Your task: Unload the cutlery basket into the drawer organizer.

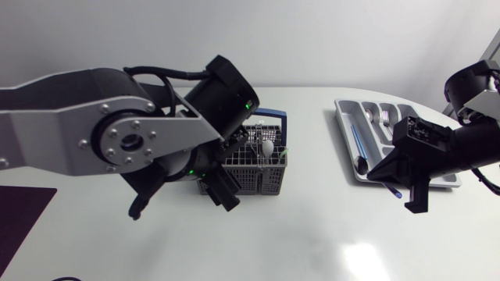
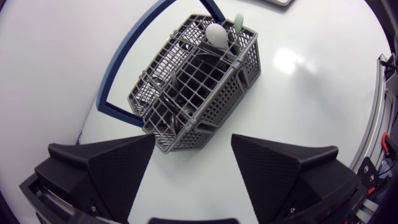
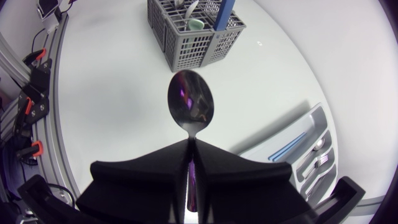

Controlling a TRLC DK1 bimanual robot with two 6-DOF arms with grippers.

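The right gripper (image 3: 189,142) is clamped on the handle of a metal spoon (image 3: 191,107), with the bowl projecting ahead of the fingers, and it sits over one end of the drawer organizer (image 1: 341,117). The left gripper (image 2: 193,146) is spread wide and holds nothing. It is positioned above the cutlery basket (image 2: 199,81), which stands on the table (image 1: 312,234) well apart from the organizer and contains a white spoon (image 2: 217,34).

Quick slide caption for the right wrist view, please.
Right gripper shut on a spoon, basket ahead, organizer beside it.
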